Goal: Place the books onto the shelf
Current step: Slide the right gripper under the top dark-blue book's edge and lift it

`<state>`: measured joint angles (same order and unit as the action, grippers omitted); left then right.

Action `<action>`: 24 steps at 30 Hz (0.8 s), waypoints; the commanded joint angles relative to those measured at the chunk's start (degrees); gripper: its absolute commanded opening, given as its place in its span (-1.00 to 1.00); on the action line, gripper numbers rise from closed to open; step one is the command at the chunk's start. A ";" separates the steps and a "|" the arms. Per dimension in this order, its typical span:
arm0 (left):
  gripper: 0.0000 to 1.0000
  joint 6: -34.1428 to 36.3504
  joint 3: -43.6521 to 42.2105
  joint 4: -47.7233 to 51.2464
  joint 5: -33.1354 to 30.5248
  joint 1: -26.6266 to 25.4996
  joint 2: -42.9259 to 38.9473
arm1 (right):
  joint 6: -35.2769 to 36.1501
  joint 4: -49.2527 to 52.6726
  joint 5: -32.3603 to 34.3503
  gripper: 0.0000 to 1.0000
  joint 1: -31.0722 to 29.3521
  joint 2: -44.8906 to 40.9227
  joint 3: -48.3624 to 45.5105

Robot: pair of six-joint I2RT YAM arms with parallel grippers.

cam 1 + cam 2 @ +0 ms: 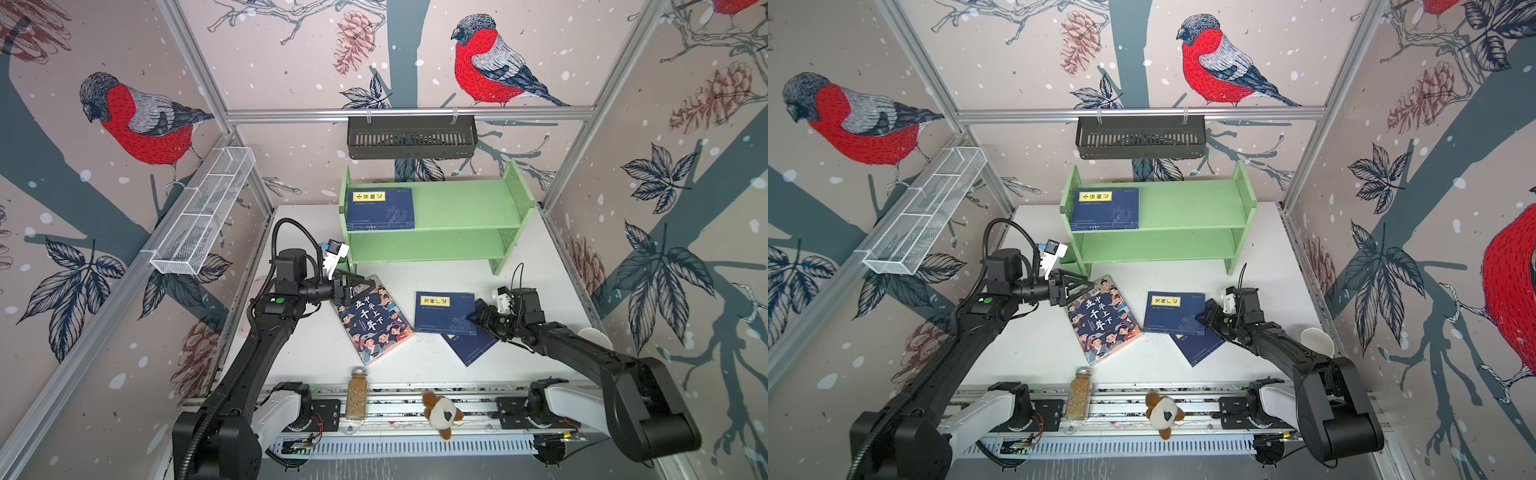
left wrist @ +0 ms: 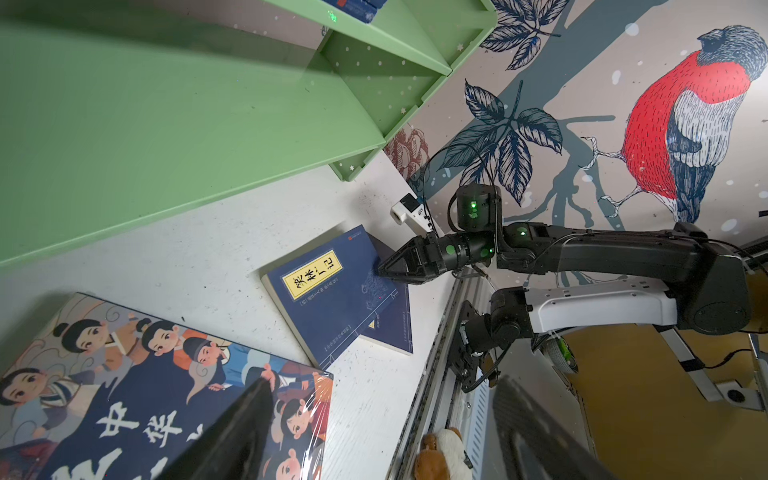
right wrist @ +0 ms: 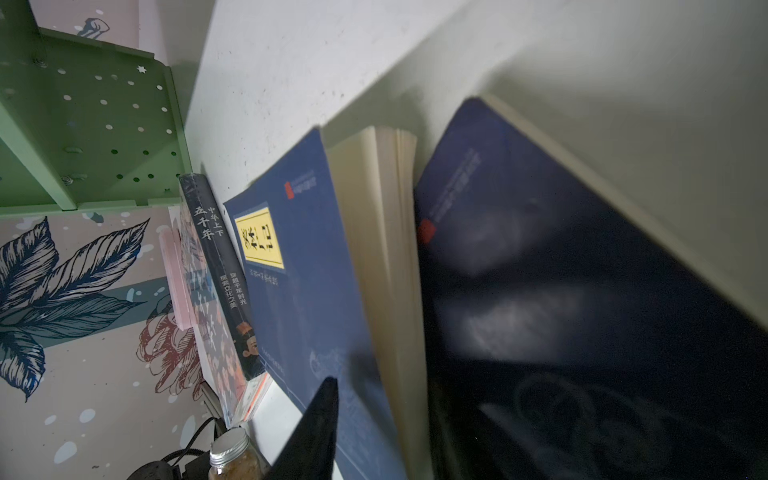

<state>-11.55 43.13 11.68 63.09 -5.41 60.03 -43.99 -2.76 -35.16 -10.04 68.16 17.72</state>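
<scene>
One navy book (image 1: 380, 210) lies flat on the left of the top board of the green shelf (image 1: 461, 203). On the table a large cartoon book (image 1: 374, 320) lies askew. To its right a navy book with a yellow label (image 1: 442, 311) rests on a second navy book (image 1: 469, 347). My left gripper (image 1: 361, 284) hangs open over the cartoon book's far corner, holding nothing. My right gripper (image 1: 471, 318) is at the labelled book's right edge. In the right wrist view one finger (image 3: 320, 415) lies over that cover (image 3: 299, 270); the other finger shows dark against the second navy book.
A spice jar (image 1: 357, 392) and a plush toy (image 1: 442, 413) stand on the front rail. A white cup (image 1: 1316, 338) sits at the table's right edge. A black slotted basket (image 1: 411, 137) hangs on the back wall and a white mesh basket (image 1: 203, 212) on the left wall.
</scene>
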 commanded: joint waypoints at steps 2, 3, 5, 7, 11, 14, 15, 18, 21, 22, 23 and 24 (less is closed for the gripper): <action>0.67 1.71 0.81 -0.91 0.89 -0.39 0.79 | 1.71 1.97 -3.52 -0.28 0.02 0.19 0.15; 0.67 1.71 0.86 -0.93 0.96 -0.41 0.71 | 1.80 1.58 -4.12 -0.28 0.03 0.38 0.13; 0.67 1.71 0.69 -1.12 0.98 -0.48 0.55 | 2.27 0.86 -5.30 -0.28 0.14 1.20 0.08; 0.68 1.71 0.46 -1.33 1.06 -0.57 0.36 | 2.74 0.49 -6.15 -0.29 0.11 1.79 0.13; 0.68 1.42 0.42 -1.64 1.33 -0.74 0.10 | 3.29 -0.09 -6.74 -0.38 0.20 1.34 0.04; 0.68 0.89 0.18 -2.18 1.67 -0.74 0.09 | 3.32 -0.48 -7.27 -0.47 0.29 0.41 -0.27; 0.68 0.74 0.20 -2.38 1.69 -0.79 0.10 | 3.23 -0.72 -7.40 -0.49 0.37 0.04 -0.39; 0.67 -0.16 0.26 -3.14 2.03 -0.91 0.20 | 2.77 -1.95 -8.08 -0.54 0.40 -0.99 -0.75; 0.67 -1.33 0.28 -4.32 2.34 -1.09 0.34 | 2.68 -2.49 -8.53 -0.62 0.49 -1.50 -0.77; 0.67 -1.50 0.35 -4.38 2.39 -1.18 0.29 | 2.63 -2.63 -8.68 -0.63 0.46 -1.70 -0.78; 0.68 -1.48 0.37 -4.42 2.36 -1.26 0.26 | 2.60 -2.77 -8.73 -0.65 0.49 -1.83 -0.84; 0.68 -1.54 0.37 -4.39 2.37 -1.27 0.19 | 2.59 -2.90 -8.79 -0.69 0.57 -1.93 -0.84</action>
<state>-12.21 43.46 9.69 63.61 -6.57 60.36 -41.82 -3.66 -42.44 -9.56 66.63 16.88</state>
